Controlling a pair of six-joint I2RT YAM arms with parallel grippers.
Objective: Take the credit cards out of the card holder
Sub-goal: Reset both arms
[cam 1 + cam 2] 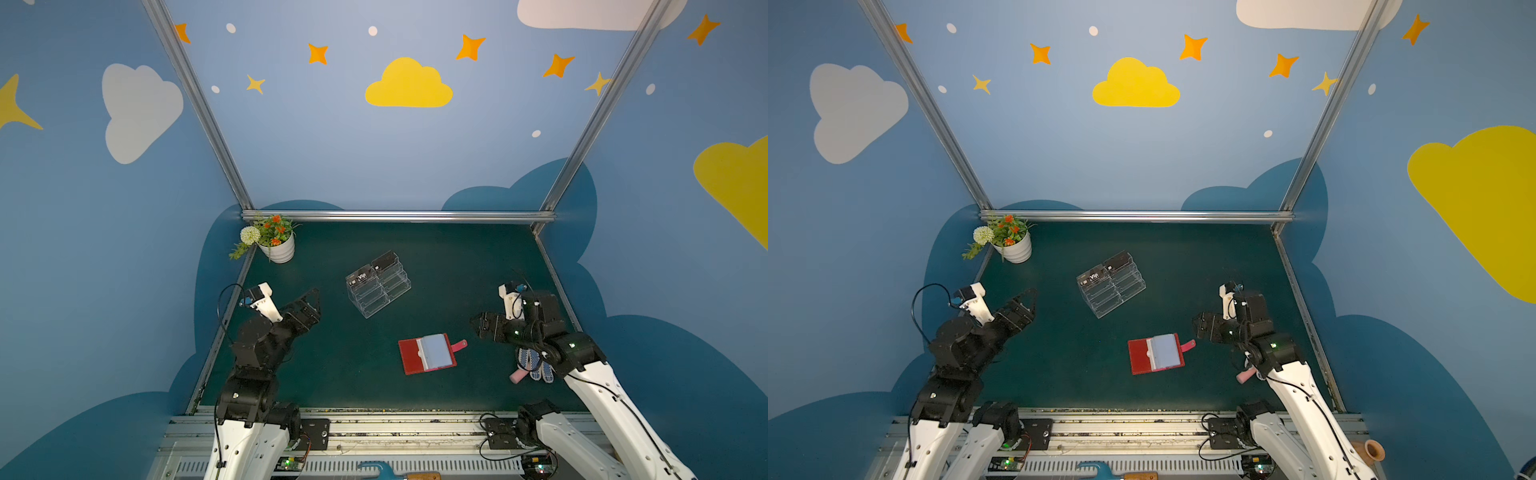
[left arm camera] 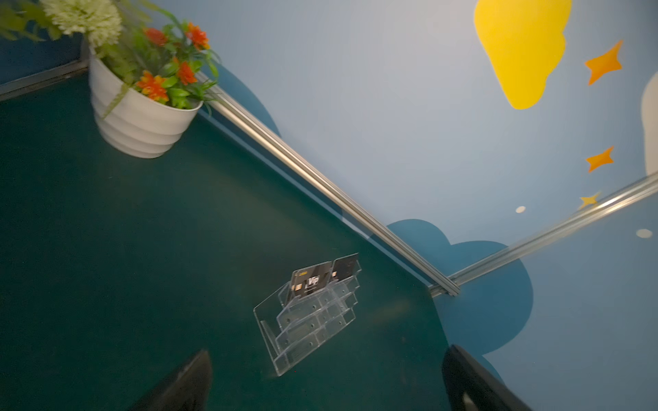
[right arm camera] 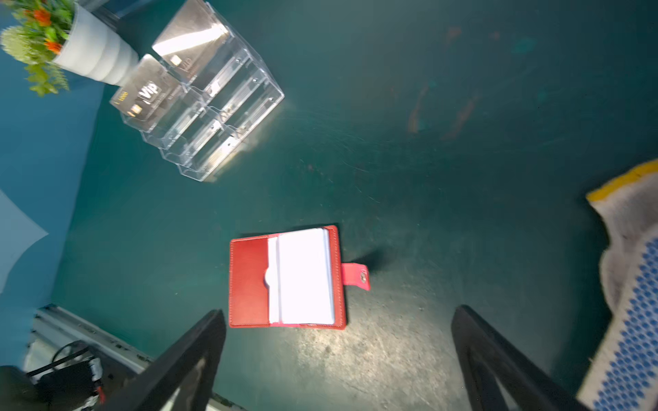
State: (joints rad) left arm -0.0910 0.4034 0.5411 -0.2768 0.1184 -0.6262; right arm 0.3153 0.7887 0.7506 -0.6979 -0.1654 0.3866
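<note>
Our left gripper (image 1: 313,301) and right gripper (image 1: 477,327) gape empty, flanking the card holder (image 1: 409,355); a sloppy pinch might drag it.

Both top views hang high above the near edge of the counter (image 1: 457,257) and face the far wall. They look steeply down on the whole green surface and both arms, and only a slight sideways shift parts them. The left wrist view rides low and tilted behind the left claw (image 2: 327,350), facing across the counter to the far corner, with the clear stand (image 2: 306,320) near. The right wrist view looks almost straight down past the right claw (image 3: 338,309), close above the card holder (image 3: 249,284). All four views share the clear stand and the flower pot (image 2: 139,121); the card holder shows only in the top views and the right wrist view.
</note>
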